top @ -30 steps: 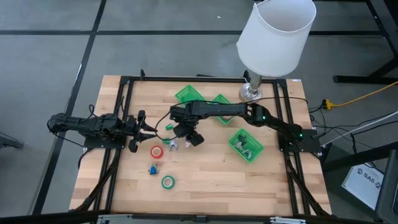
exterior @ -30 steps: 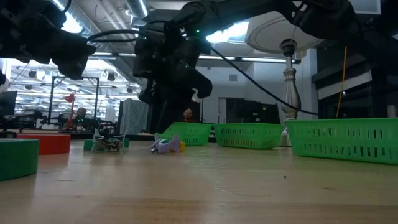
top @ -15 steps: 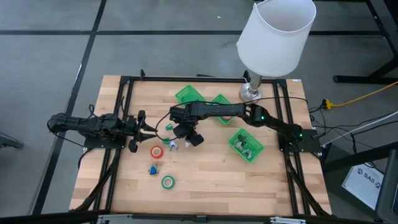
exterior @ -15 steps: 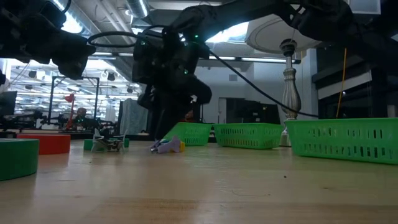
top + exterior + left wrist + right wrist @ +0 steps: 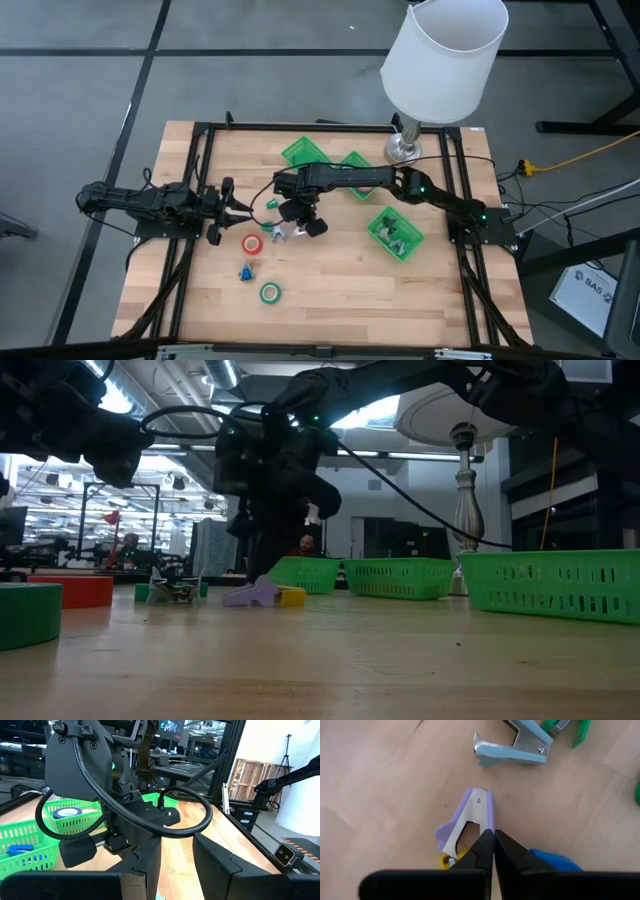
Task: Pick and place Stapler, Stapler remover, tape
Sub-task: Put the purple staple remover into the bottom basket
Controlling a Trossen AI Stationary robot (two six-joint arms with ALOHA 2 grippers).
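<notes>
Two arms share the table. The right gripper (image 5: 297,222) hangs low over the middle of the board, directly above a purple staple remover (image 5: 468,822); its fingers (image 5: 482,851) are pressed together with nothing between them, tips just beside the remover's metal claws. A light-blue staple remover (image 5: 515,746) lies near it, apart. The left gripper (image 5: 236,211) waits at the left edge of the work area, fingers spread and empty.

Tape rolls lie loose on the wood — a red tape roll (image 5: 252,243) and a green tape roll (image 5: 269,292), with a small blue item (image 5: 245,272) between them. One blue tape roll (image 5: 67,813) already sits in a green basket (image 5: 80,822); another green basket (image 5: 396,233) to the right holds pale tools too small to identify.

Risk: with the fingers closed, a further descent would press or push the purple staple remover rather than grasp it, sliding it toward the light-blue one. The fingers probably need to part first, straddling the narrow body; a grip on the sprung claws could slip.

Change from the frame half a second earlier: in the low view the purple staple remover now lies flatter and more spread along the table, a yellow piece (image 5: 291,596) showing beside it, and the right gripper has shifted slightly.
</notes>
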